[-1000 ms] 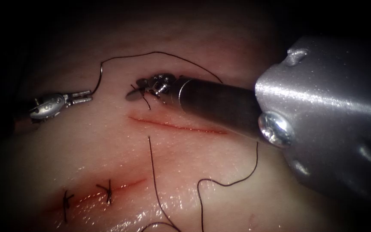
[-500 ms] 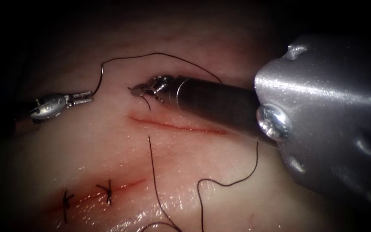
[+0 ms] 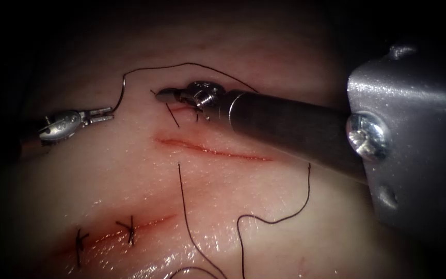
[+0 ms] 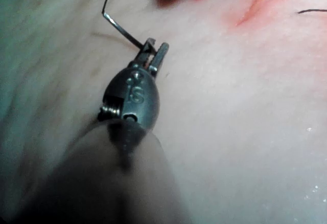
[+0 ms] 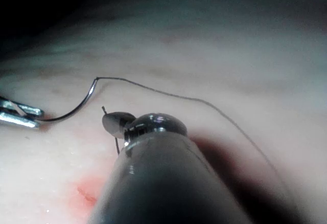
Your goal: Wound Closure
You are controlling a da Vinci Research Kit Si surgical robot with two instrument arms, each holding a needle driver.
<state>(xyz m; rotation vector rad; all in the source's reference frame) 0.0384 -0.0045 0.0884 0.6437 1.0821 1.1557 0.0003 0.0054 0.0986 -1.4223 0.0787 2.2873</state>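
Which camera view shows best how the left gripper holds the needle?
The left wrist view: the left gripper is seen from close, its jaws shut on the needle at one end of its curve, above the tissue. The endoscope view shows the same grasp smaller. The right wrist view shows the jaw tips and the needle's arc.

The thin curved steel needle (image 3: 118, 99) was clamped near its tip end between the left tool's (image 3: 102, 114) closed jaws, arching free above the pale tissue (image 3: 130, 175), its dark thread (image 3: 192, 65) trailing past the right tool's (image 3: 163, 94) tips.
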